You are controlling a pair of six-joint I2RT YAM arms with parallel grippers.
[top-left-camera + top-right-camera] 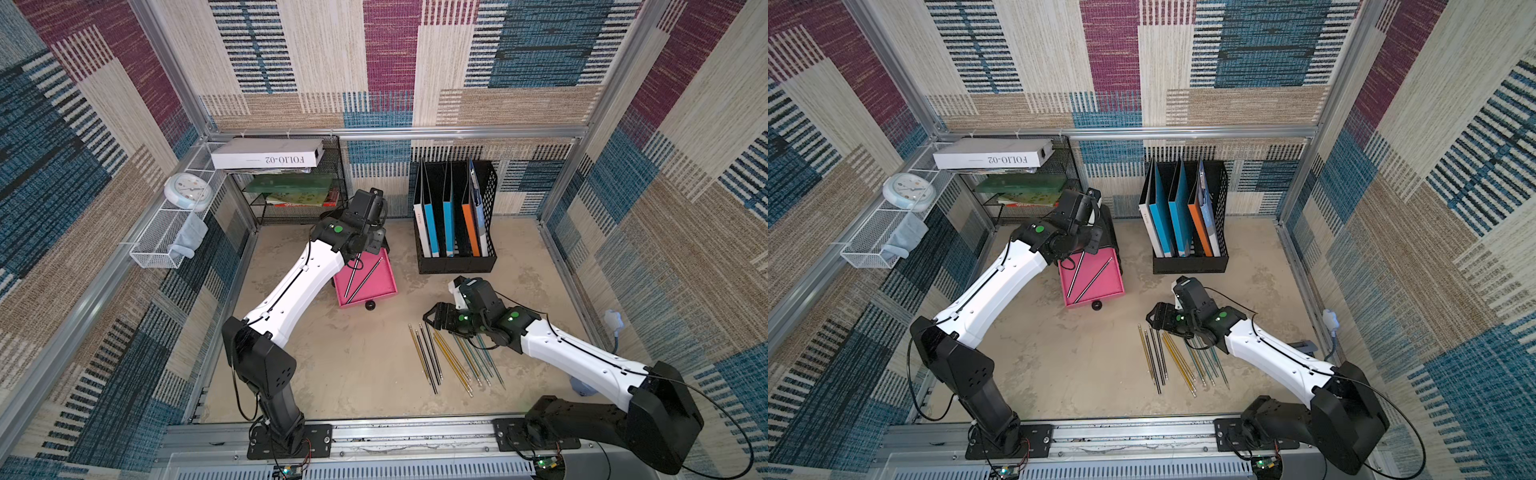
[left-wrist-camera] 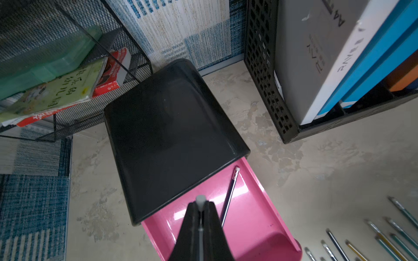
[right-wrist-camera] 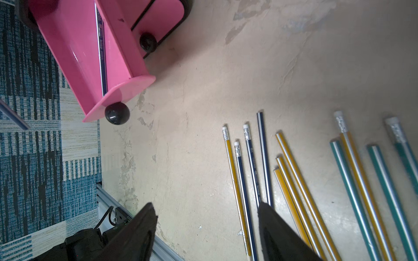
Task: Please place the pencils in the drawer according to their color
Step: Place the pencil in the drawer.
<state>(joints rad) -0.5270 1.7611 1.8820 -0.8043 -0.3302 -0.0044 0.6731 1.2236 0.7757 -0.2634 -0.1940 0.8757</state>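
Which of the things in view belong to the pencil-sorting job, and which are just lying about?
Job: loose pencils; open pink drawer; stowed dark pencil inside; held dark pencil in left gripper.
Lying about: file holder with folders; mesh shelf of books; FOLIO-02 box; clock; wire basket.

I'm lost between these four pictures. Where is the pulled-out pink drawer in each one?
Both top views: the pink drawer lies a little left of the picture's centre.
Left wrist view: lower middle of the picture, sticking out from under the black chest.
Right wrist view: upper left corner of the picture.
Shared landmark: the loose pencils fanned on the table, seen in every view.
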